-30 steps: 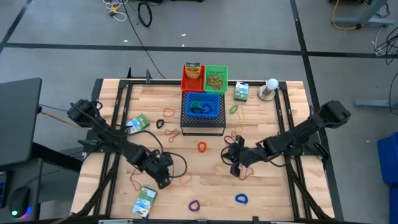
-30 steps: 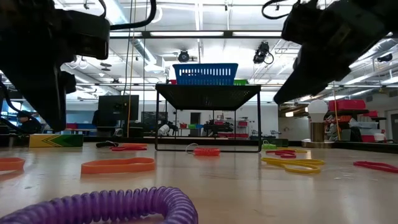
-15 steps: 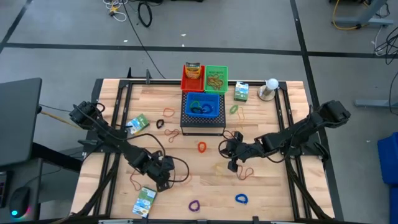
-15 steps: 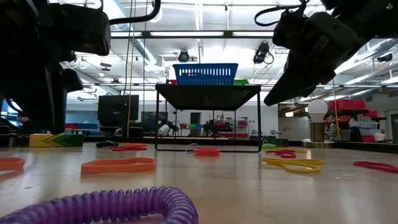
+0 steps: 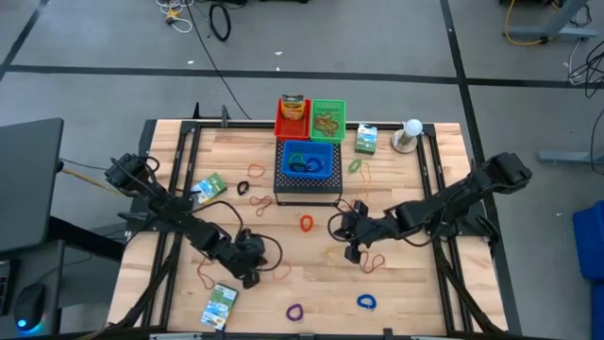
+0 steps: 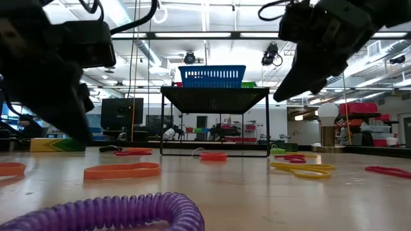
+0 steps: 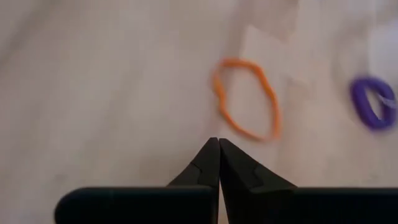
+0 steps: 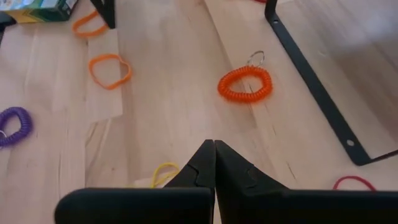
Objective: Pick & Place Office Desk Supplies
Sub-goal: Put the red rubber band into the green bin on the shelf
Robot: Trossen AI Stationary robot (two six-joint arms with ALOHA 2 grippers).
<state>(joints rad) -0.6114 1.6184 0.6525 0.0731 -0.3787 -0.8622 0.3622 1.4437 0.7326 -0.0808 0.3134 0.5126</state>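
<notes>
The office desk supplies lie scattered on the wooden table. My left gripper is shut with nothing between its fingers, slanting down just short of a thin orange rubber band; a purple loop lies beyond. My right gripper is shut and bare above the table, with an orange coiled loop ahead of it, a yellow band near its tips and a red band beside it. Green-white boxes lie flat.
A blue basket sits on the black perforated box at mid table, with a red bin and a green bin behind it. A white ball on a stand is far right. Black frame rails run along both sides.
My left gripper has sunk toward the table and tipped to a flatter slant beside the orange rubber band. The supplies on the table lie where they were.
</notes>
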